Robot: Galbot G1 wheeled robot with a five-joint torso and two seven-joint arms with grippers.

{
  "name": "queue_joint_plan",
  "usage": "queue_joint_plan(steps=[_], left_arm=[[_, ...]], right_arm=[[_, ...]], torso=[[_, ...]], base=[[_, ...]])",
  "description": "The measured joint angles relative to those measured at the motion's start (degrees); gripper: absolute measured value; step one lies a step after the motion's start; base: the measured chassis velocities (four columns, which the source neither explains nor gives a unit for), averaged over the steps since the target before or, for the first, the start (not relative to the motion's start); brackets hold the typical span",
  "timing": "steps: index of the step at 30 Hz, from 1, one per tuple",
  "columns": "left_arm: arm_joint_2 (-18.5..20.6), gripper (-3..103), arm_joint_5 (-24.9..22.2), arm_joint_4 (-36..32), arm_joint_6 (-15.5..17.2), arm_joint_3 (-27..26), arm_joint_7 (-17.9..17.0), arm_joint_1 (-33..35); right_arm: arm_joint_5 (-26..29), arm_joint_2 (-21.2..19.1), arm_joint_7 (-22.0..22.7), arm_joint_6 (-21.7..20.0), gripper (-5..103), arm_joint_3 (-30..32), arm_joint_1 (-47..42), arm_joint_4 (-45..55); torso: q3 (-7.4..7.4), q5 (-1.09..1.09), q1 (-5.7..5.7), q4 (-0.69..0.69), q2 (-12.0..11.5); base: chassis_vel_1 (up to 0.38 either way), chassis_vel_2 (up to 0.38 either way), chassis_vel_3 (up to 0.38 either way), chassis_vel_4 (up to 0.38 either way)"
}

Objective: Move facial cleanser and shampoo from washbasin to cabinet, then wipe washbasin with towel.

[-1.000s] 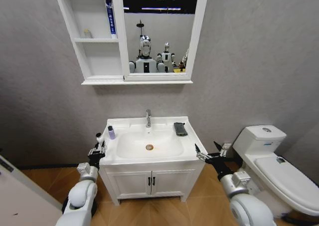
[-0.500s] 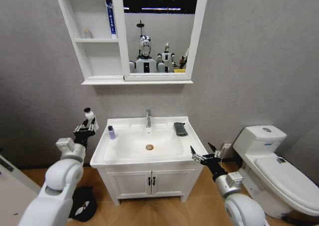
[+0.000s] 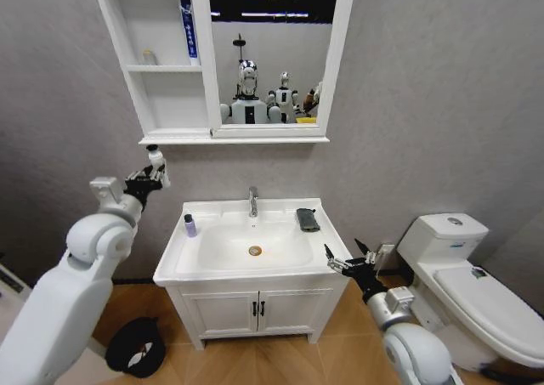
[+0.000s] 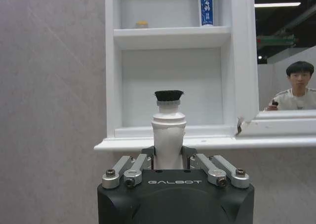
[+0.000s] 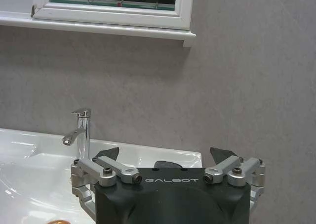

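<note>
Since the earlier frames, the left arm had climbed from beside the washbasin (image 3: 255,247) to the level of the cabinet (image 3: 161,104), while everything on the basin stayed where it lay. The cabinet hung on the wall above the basin, its open shelves on the left and the mirror (image 3: 272,49) on the right; a tall blue-and-white tube (image 3: 188,28) stood upright on the upper shelf. The washbasin carried the chrome tap (image 3: 252,200) at its back edge. At the basin's front right corner the right gripper (image 3: 347,260) had shifted only slightly, hanging low with its fingers spread wide and nothing between them. The left gripper (image 3: 150,178) hovered just left of and below the cabinet's bottom ledge, clamped on the facial cleanser (image 3: 156,161). In the left wrist view that bottle (image 4: 169,135) stood upright in the grip, long axis vertical, cap uppermost, facing the lowest shelf. The towel (image 3: 307,219) lay flat on the basin's right rim. The shampoo (image 3: 190,225) stood upright on the left rim, cap up.
</note>
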Motion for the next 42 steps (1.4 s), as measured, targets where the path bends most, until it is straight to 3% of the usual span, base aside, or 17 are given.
queue_joint_plan(steps=[10, 13, 16, 18, 26, 38, 42], left_arm=[[-0.2, 29, -4.2, 10.9, 1.8, 9.4, -0.8, -17.9], [-0.7, 29, -4.7, 17.5, 2.4, 13.7, -0.5, -25.0], [-1.2, 28, -4.6, 19.6, 2.5, 14.9, 0.0, -26.9], [-3.4, 28, -3.3, 25.3, 2.5, 17.5, 1.9, -31.6], [-8.0, 28, 1.5, 35.0, 2.2, 19.7, 6.6, -40.2], [-9.8, 28, 8.2, 48.6, 1.0, 21.6, 15.6, -47.2], [-10.2, 28, 9.2, 50.6, 0.6, 21.6, 16.3, -47.8]], right_arm=[[1.9, 0.3, 0.5, -1.2, 100, 0.0, 1.4, -1.2], [2.0, 0.9, 0.5, -1.3, 100, -0.2, 2.3, -2.4], [2.0, 1.1, 0.5, -1.3, 100, -0.2, 2.4, -2.7], [2.0, 1.3, 0.5, -1.3, 100, -0.1, 2.5, -3.4], [3.1, 0.8, 0.5, -0.8, 100, 1.3, 2.2, -4.0], [3.8, 0.7, 0.5, -0.2, 100, 1.8, 1.8, -4.2], [4.1, 0.4, 0.6, 0.1, 100, 2.2, 1.6, -4.2]], torso=[[0.0, 0.01, 0.0, -0.01, 0.0], [0.0, 0.0, 0.0, 0.01, 0.0], [0.0, 0.0, 0.0, 0.03, 0.0], [0.0, 0.01, 0.01, -0.02, 0.0], [-0.01, 0.02, 0.0, -0.01, 0.0], [-0.01, 0.0, 0.0, 0.0, 0.0], [-0.01, 0.0, 0.0, 0.0, 0.0]], base=[[0.0, 0.0, 0.0, 0.0], [0.0, 0.0, 0.0, 0.0], [0.0, 0.0, 0.0, 0.0], [0.0, 0.0, 0.0, 0.0], [0.0, 0.0, 0.0, 0.0], [0.0, 0.0, 0.0, 0.0], [0.0, 0.0, 0.0, 0.0]])
